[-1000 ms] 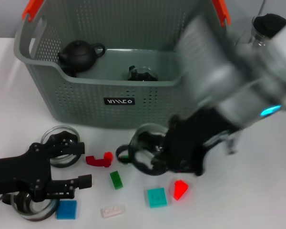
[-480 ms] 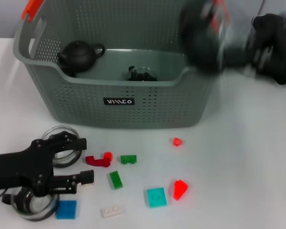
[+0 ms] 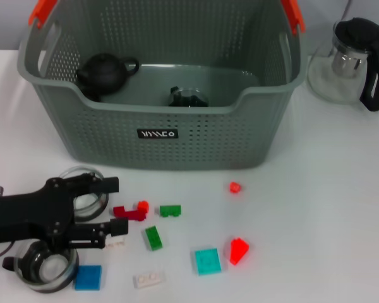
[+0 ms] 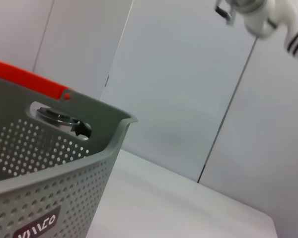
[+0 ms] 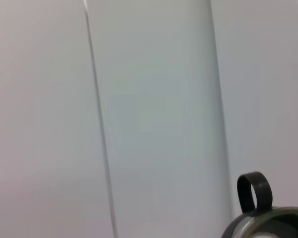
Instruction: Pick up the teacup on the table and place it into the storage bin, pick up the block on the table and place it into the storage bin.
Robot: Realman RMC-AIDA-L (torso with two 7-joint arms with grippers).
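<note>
The left gripper hovers well above the table, fingers spread wide and empty; it should centre over the red block before closing; the grey storage bin stands behind, a glass teacup already inside; the right arm has withdrawn out of view since a second ago.

We see the storage bin, a large grey perforated basket with orange-red handle tips and a small black label, standing upright at the back of the table. Inside it sits a clear glass teacup beside a dark teapot. Two more glass teacups rest in front, on the left. Small blocks lie scattered before the bin: red, teal, green, blue, white.
</note>
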